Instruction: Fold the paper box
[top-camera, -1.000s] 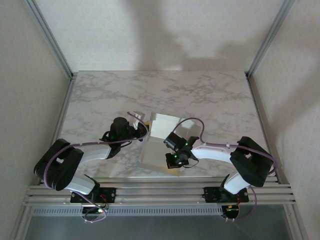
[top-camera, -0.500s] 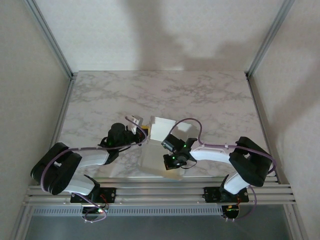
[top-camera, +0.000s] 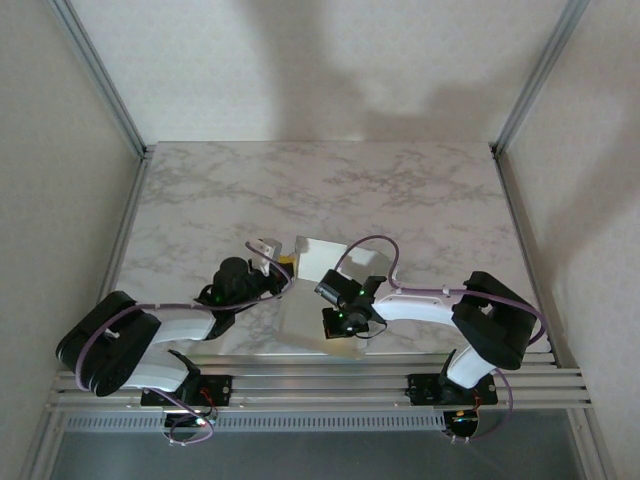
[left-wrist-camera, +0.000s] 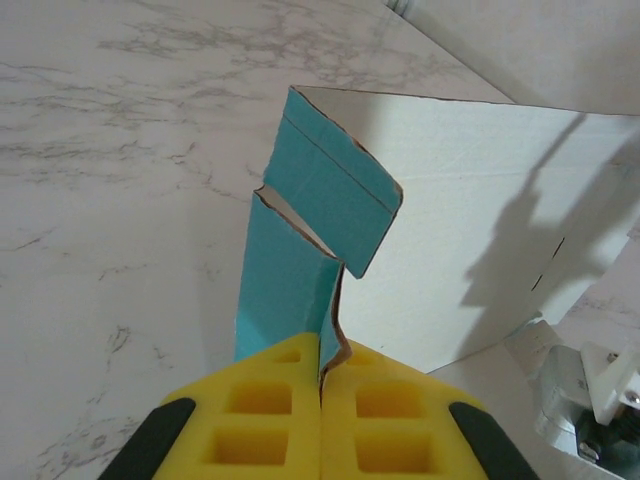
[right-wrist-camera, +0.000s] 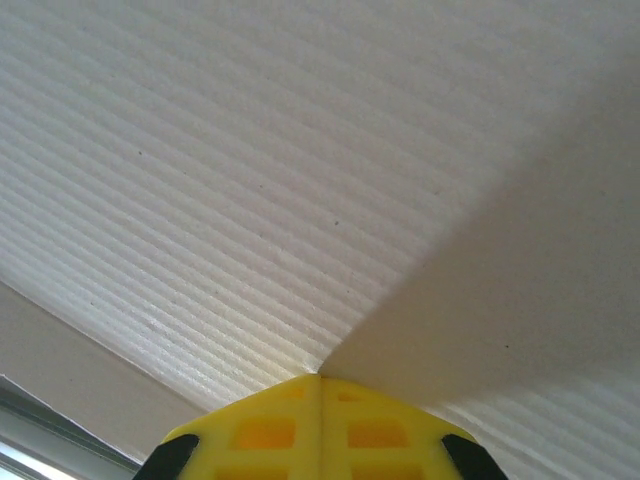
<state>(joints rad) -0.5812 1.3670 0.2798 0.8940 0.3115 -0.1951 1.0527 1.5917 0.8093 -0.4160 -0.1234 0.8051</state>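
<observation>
The paper box (top-camera: 322, 258) stands partly raised on the marble table (top-camera: 430, 200), between my two arms. Its pale grey-white panel (left-wrist-camera: 470, 220) rises to the right of a turquoise flap (left-wrist-camera: 325, 195). My left gripper (left-wrist-camera: 326, 368) is shut on the lower edge of that turquoise flap, the card pinched between the yellow pads (left-wrist-camera: 260, 400). It sits at the box's left side (top-camera: 283, 262). My right gripper (right-wrist-camera: 320, 378) is shut, its tip against the ribbed white face of the box (right-wrist-camera: 250, 170). I cannot tell whether card is pinched in it. It is low on the box's near right side (top-camera: 338, 335).
Metal posts (top-camera: 100, 80) and pale walls close in the table on the left, right and back. The aluminium rail (top-camera: 320, 385) with both arm bases runs along the near edge. The table's far half lies bare beyond the box.
Both grippers and the box have shifted a little to the left and toward the near edge. The left arm has folded back a little. Both grips look unchanged.
</observation>
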